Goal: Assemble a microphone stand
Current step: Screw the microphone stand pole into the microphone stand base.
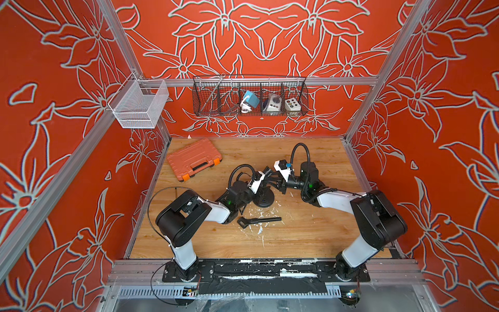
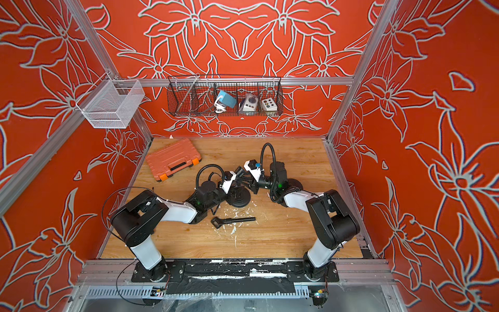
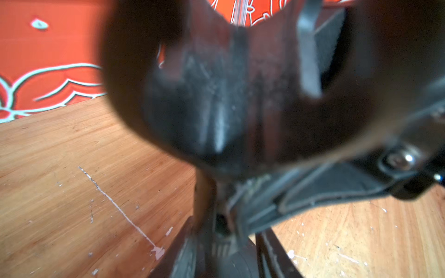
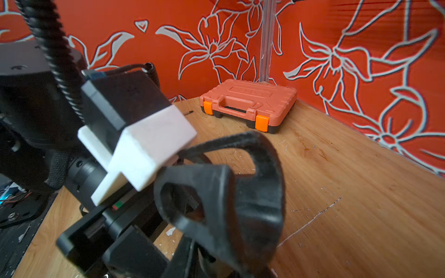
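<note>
A black microphone clip point(image 4: 243, 192) stands up over the middle of the table, with the round black base point(image 1: 266, 201) just below it in both top views. Up close the clip point(image 3: 216, 108) is a blurred dark cup on a thin neck. My right gripper point(image 4: 216, 264) is shut on the clip's lower part; its finger point(image 3: 313, 192) reaches to that neck. My left gripper point(image 3: 228, 255) stands open, a finger on each side of the stem under the clip. The two grippers meet there point(image 1: 268, 178). A black rod with an end fitting point(image 1: 259, 221) lies loose on the table nearer the front.
An orange tool case point(image 1: 193, 158) lies shut at the back left of the table. A dark wire basket point(image 1: 249, 113) with small devices hangs on the back wall. A white mesh basket point(image 1: 137, 104) hangs at the left. White flecks mark the wooden table point(image 1: 297, 243).
</note>
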Robot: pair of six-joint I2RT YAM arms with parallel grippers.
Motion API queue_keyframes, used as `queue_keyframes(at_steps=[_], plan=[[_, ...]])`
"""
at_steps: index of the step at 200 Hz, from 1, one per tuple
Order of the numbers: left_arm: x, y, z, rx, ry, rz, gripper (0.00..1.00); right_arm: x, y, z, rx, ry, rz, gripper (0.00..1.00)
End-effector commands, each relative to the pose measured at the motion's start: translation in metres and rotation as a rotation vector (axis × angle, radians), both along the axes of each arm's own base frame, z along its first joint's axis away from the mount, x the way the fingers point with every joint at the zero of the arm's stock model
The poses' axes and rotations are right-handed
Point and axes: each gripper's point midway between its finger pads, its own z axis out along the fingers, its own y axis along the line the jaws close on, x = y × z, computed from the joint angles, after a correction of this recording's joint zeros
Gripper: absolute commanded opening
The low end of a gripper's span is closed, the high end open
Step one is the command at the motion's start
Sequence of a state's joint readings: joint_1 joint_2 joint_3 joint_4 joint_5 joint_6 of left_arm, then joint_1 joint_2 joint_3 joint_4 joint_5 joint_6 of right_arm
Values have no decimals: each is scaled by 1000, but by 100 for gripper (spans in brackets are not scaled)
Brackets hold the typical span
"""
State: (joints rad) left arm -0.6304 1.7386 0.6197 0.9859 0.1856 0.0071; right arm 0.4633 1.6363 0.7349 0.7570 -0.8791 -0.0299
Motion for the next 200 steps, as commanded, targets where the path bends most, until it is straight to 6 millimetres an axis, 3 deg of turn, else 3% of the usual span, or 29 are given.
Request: queue_keyframes(at_steps=[1, 73, 136, 160, 200], plan=[[-5, 1, -10, 21, 21, -7, 41, -2, -6, -18, -35, 41, -87, 0], [-6, 4, -10, 22, 21, 7, 41, -8, -25, -60, -266, 19, -470, 0], [-7, 5, -8, 22, 18, 7, 40, -14, -22, -71, -282, 50, -515, 0], [-14, 20, -15, 37, 45, 55, 43, -13, -22, -70, -274, 56, -519, 0], [-24, 61, -33, 84, 160, 207, 54, -15, -18, -67, -259, 65, -494, 0]])
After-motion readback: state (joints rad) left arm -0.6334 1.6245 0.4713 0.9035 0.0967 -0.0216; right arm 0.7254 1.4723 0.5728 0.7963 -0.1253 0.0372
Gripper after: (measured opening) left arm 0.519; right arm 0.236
